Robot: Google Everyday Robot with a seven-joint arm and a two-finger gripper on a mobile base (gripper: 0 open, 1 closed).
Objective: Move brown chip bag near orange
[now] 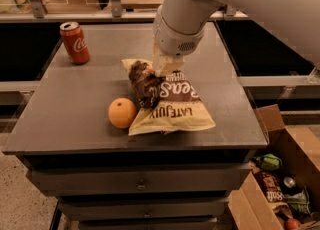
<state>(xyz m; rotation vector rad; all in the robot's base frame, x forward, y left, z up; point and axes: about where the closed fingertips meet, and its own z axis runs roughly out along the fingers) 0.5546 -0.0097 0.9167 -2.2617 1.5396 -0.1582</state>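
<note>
The brown chip bag [172, 104] lies flat on the dark table [75, 109], with its "LATE JULY" lettering upside down and its near cream end beside the orange. The orange [122, 112] sits just left of the bag's near corner, touching it or nearly so. My gripper [166, 68] hangs under the big white arm, right over the bag's far end. The wrist hides most of it.
A red soda can [75, 42] stands upright at the table's far left corner. An open cardboard box [280, 184] with mixed snacks sits on the floor at the right. Drawers run below the table's front edge.
</note>
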